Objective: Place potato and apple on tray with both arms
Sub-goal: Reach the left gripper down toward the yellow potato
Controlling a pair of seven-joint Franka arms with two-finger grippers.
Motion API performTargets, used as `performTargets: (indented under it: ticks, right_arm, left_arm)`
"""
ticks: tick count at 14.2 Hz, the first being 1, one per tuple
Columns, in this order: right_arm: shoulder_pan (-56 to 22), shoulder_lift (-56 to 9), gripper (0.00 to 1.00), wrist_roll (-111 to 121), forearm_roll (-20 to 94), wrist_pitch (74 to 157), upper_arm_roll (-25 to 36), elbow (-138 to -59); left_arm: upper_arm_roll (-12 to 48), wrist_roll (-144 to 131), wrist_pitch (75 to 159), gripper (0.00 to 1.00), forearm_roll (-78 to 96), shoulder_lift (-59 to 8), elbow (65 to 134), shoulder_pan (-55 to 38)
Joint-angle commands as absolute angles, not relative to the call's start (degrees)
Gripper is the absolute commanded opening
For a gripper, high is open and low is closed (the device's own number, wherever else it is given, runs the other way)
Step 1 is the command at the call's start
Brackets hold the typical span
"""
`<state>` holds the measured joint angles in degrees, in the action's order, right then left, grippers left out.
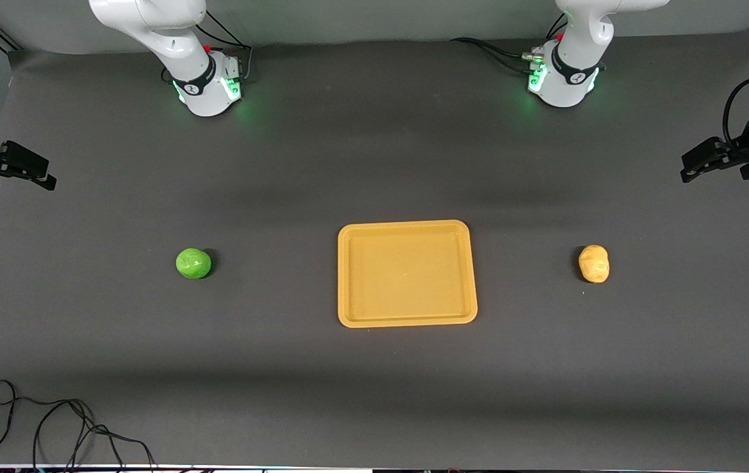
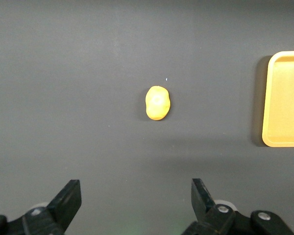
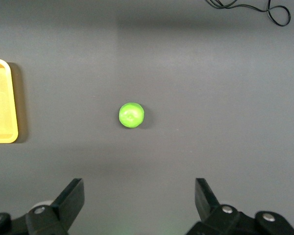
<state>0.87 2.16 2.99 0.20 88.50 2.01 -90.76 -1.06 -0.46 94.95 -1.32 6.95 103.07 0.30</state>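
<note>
Bright green apple (image 1: 193, 263), yellow-tan potato (image 1: 594, 263), plain orange-yellow tray (image 1: 407, 320), seemingly unpatterned dark grey table (image 1: 374, 394).

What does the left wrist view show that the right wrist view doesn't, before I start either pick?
Only the left wrist view shows the potato, lying on the table apart from the tray, with the open left gripper hanging above the table short of it. Only the right wrist view shows the apple, also clear of the tray, the open right gripper and a loose black cable on the table. Both show one edge of the orange-yellow tray, with nothing on the part in view, and the dark table.
</note>
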Motion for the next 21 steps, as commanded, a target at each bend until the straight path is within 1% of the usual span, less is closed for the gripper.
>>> performTargets:
  ticks: [1, 7, 10, 12, 16, 19, 21]
  right_arm:
    - [0.1, 2.8, 1.00, 3.9, -0.8, 88.2, 2.6, -90.8]
    - [0.2, 2.6, 1.00, 3.7, -0.8, 88.2, 2.5, -90.6]
    - [0.2, 2.6, 1.00, 3.6, -0.8, 88.5, 2.6, -90.6]
    - [0.3, 2.5, 1.00, 3.8, -0.5, 88.6, 2.7, -90.7]
    - [0.3, 2.0, 1.00, 3.9, -0.5, 88.9, 2.7, -90.2]
    - [0.3, 1.9, 1.00, 3.7, -0.4, 88.8, 2.7, -90.1]
    - [0.3, 2.0, 1.00, 3.6, -0.4, 88.8, 2.7, -90.1]
  left_arm:
    - [-1.1, -1.1, 94.2, 1.00, -2.1, 8.2, 103.7, 0.0]
    - [-1.1, -1.1, 95.2, 1.00, -2.1, 7.7, 104.1, -0.1]
    - [-1.1, -1.1, 97.5, 1.00, -2.1, 7.7, 106.4, -0.2]
    - [-1.1, -1.1, 100.7, 1.00, -2.1, 7.7, 109.3, -0.1]
    - [-1.1, -1.1, 110.5, 1.00, -2.1, 6.3, 117.5, 0.0]
    - [-1.1, -1.1, 117.4, 1.00, -2.0, 2.0, 120.8, 0.0]
    - [-1.1, -2.5, 121.3, 1.00, -2.0, -2.1, 121.5, -0.1]
